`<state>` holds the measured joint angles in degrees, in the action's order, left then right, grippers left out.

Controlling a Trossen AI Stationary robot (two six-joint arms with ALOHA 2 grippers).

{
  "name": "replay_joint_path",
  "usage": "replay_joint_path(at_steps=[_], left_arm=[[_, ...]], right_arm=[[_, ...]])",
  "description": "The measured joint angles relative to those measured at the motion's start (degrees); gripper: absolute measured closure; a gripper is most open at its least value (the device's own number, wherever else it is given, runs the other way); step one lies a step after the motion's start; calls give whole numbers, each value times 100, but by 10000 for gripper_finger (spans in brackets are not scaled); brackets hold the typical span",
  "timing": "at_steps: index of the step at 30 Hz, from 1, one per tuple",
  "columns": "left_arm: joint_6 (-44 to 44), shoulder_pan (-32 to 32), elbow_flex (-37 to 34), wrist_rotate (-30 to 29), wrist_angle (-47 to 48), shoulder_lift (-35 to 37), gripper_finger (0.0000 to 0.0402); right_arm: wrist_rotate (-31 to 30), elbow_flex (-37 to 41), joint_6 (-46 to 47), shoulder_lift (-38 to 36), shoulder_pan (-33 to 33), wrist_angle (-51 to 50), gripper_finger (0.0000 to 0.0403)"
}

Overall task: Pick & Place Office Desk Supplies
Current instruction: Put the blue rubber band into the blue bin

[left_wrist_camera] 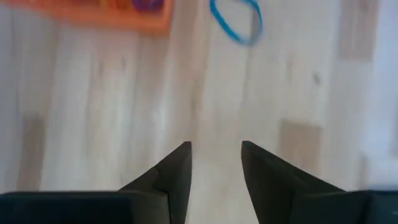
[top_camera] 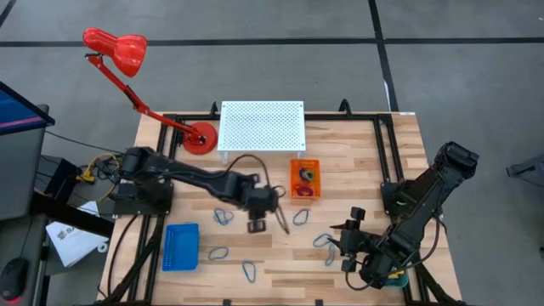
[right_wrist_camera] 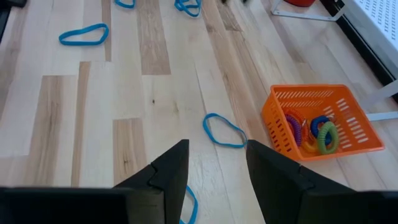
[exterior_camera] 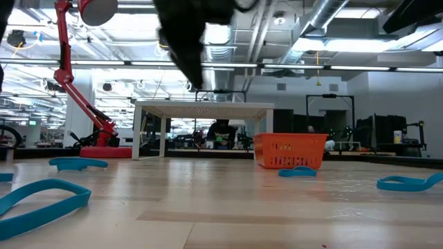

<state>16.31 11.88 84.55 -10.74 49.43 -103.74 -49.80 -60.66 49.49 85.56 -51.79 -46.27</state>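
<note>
Several thin blue loops lie flat on the wooden table: one (top_camera: 223, 217) left of my left gripper, one (top_camera: 299, 218) right of it, others (top_camera: 219, 253) (top_camera: 249, 270) nearer the front. An orange tray (top_camera: 305, 178) holds coloured rings (right_wrist_camera: 320, 130). My left gripper (top_camera: 270, 223) is open and empty above the table's middle; in its wrist view (left_wrist_camera: 214, 168) only bare wood lies between the fingers, with a blue loop (left_wrist_camera: 236, 22) farther off. My right gripper (top_camera: 337, 244) is open and empty at the front right, beside a loop (top_camera: 323, 242); another loop (right_wrist_camera: 224, 132) lies ahead of its fingers.
A blue tray (top_camera: 181, 246) lies at the front left. A white perforated platform (top_camera: 262, 126) stands on legs at the back, with a red desk lamp (top_camera: 200, 136) to its left. A blue loop lies between the orange tray and the front edge.
</note>
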Motion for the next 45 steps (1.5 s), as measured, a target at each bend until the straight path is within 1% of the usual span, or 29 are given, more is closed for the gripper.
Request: replay_joint_path(at_steps=[2,5,10,13,18,23,28,32,37,40,45], left_arm=[[461,212,-85,-51,359,214,270],[1119,513,-443,-134,515,615,270],[2187,841,-1448,-257,487,1356,270],[2581,904,-2257,-336,104,1759,270],[2817,762,-3649,-313,-1096,2209,270],[2737,682,-4541,-269,-2095,2309,270],[2516,793,-4887,-232,-2502,2309,270],[2356,975,-4905,-166,-2754,2309,270],[2304,1128,-4905,-152,-2809,2309,270],[2116,1272,-4905,-115,-2881,2306,270],[1965,1405,-4905,-192,-3006,2302,270]], right_arm=[[0,0,5,0,0,3,246],[2,0,7,0,0,6,246],[0,0,7,0,0,19,246],[0,0,7,0,4,23,246],[0,0,7,2,11,24,246],[0,0,5,2,21,21,246],[0,0,5,2,31,14,246],[0,0,7,2,31,18,246],[0,0,7,2,31,25,246],[0,0,7,2,31,34,246],[0,0,7,2,28,36,246]])
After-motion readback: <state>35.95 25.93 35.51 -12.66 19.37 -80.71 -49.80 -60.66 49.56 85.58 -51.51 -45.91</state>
